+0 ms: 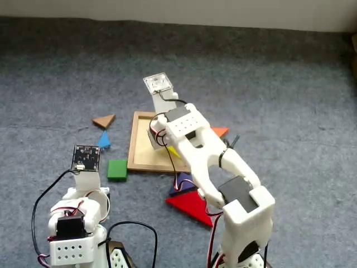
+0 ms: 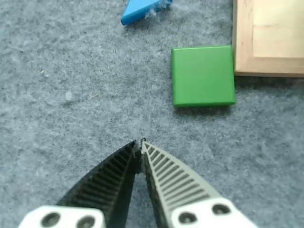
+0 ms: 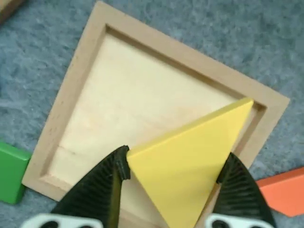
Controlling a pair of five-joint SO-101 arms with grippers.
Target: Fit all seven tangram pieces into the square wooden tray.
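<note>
Our right jaws clamp the flat yellow triangular piece [image 3: 190, 171] over a corner of the square wooden tray [image 3: 71, 90], one edge facing its bare floor. Our left jaws rest together near the green square piece [image 2: 203, 75].

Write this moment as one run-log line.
right end effector: shut on yellow triangle, over wooden tray | left end effector: shut, near green square

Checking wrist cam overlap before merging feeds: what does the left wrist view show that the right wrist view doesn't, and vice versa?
Left wrist, not right: blue piece on the carpet, and the left arm's jaws, shut on nothing.
Right wrist, not left: yellow triangle clamped in the right arm's jaws over the wooden tray, and the orange piece beside it.
Both: green square next to the wooden tray.
</note>
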